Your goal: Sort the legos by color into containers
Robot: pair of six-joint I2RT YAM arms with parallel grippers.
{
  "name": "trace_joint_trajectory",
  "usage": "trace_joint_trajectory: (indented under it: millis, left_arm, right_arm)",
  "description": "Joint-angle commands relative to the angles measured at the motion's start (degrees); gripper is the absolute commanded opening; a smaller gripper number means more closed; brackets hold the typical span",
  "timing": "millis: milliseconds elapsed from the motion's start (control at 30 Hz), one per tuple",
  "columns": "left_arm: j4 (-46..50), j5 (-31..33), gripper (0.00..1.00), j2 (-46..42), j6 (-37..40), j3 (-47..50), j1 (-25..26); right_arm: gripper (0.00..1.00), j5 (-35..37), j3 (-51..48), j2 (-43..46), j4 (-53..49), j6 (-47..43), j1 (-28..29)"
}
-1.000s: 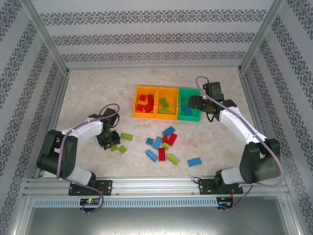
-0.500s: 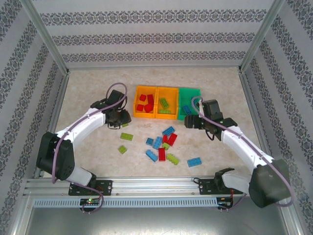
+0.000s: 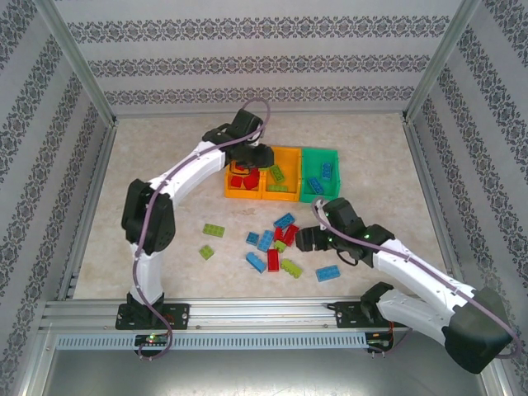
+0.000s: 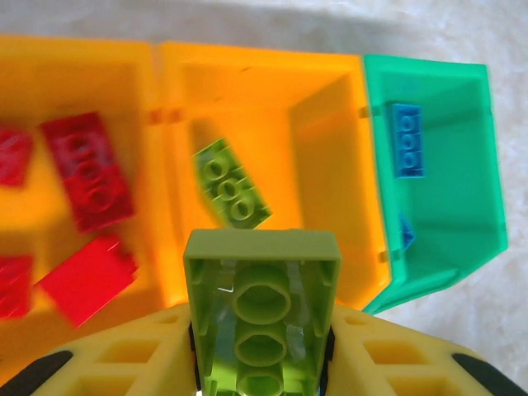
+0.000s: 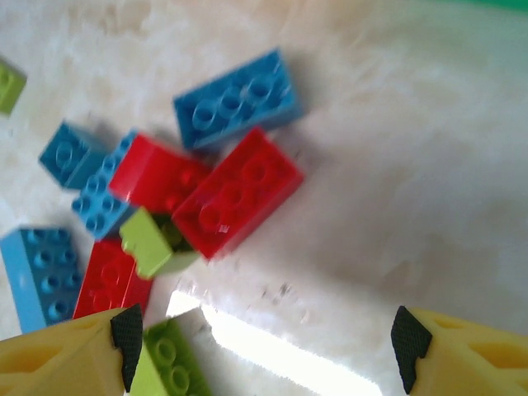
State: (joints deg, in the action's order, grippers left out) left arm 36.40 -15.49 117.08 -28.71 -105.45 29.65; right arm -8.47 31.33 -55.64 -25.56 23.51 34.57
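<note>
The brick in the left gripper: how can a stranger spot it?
Find the row of three bins at mid-table. The left gripper hangs above the two orange ones. Its lime brick is clamped between yellow fingers, while two loose lime bricks lie inside the middle bin.

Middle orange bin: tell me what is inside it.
Two lime green bricks lie on the floor of the middle orange bin. The held brick, clamped in the left gripper, covers the floor's near part, so the nearer one is hidden from the left wrist camera.

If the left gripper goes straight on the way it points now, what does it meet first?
Probably a loose lime brick in the middle orange bin; the left gripper, with its held lime brick, points into that bin. Depth is unclear.
</note>
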Motion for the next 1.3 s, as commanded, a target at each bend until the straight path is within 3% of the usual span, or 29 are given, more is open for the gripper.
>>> trace_joint_trajectory:
  millis: [0,167,400,533,600,733,833,967,1100,1267]
  left_arm:
    - [2.4,-4.7,0.41,5.4,3.9,-6.6,0.8]
    - [6.1,-5.4,0.43,12.2,3.4,-14.2,0.9]
    - [5.4,-4.6,0.51,13.3,1.9,-14.3,1.1]
    - [3.6,-3.7,0.56,10.6,1.1,-12.1,1.7]
    - [2.3,-3.0,0.65,8.1,0.5,-9.8,1.7]
    - [0.7,-1.0,0.72,2.7,0.4,-4.5,1.7]
    - [-1.4,0.3,0.80,-2.1,0.3,0.8,1.7]
    - [-5.2,3.1,0.98,-9.3,-0.1,9.5,1.5]
    - [-7.5,4.9,0.99,-15.6,-0.6,17.5,0.7]
    - [-4.5,8.1,1.00,-20.5,-1.1,23.5,0.2]
  right_arm:
    - [0.81,-0.1,-1.3,0.7,-1.8,3.5,3.3]
    - [0.81,1.1,-1.9,0.7,-3.6,4.1,8.4]
    - [0.82,1.0,-1.6,-3.2,-2.4,3.8,14.5]
    - [0.82,1.9,0.4,-8.4,-1.9,3.1,16.7]
    - [0.81,2.5,2.0,-12.0,-2.0,2.7,18.2]
    - [0.77,4.4,4.4,-18.0,-2.3,2.5,20.5]
    - [0.68,6.3,6.0,-21.6,-2.9,2.4,21.8]
    - [0.46,8.7,6.5,-21.1,-3.4,2.3,23.0]
    - [0.28,10.7,4.8,-14.8,-3.9,2.9,22.9]
    - [0.25,11.0,3.5,-5.3,-3.8,2.2,18.9]
